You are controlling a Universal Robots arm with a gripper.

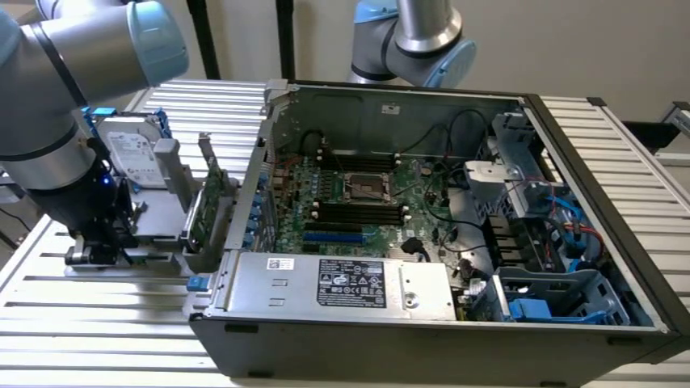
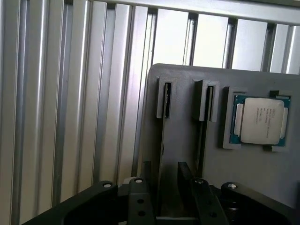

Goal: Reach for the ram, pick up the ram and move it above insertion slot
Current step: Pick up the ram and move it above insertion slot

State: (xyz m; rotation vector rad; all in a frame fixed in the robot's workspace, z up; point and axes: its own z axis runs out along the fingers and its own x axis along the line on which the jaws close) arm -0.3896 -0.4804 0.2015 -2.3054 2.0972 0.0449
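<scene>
The gripper (image 2: 164,168) hangs with its fingers spread either side of the ram (image 2: 162,136). The ram seems to stand on edge in the grey holder's (image 2: 183,79) slot, presenting its flat faces for pinching.

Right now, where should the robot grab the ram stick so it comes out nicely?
By its two flat faces, near the middle of its top edge, coming straight down from above. The ram appears to stand on edge in a slot of the gray holder, so its flat faces and thin upper edge are exposed. The open jaws sit one on each side.
</scene>
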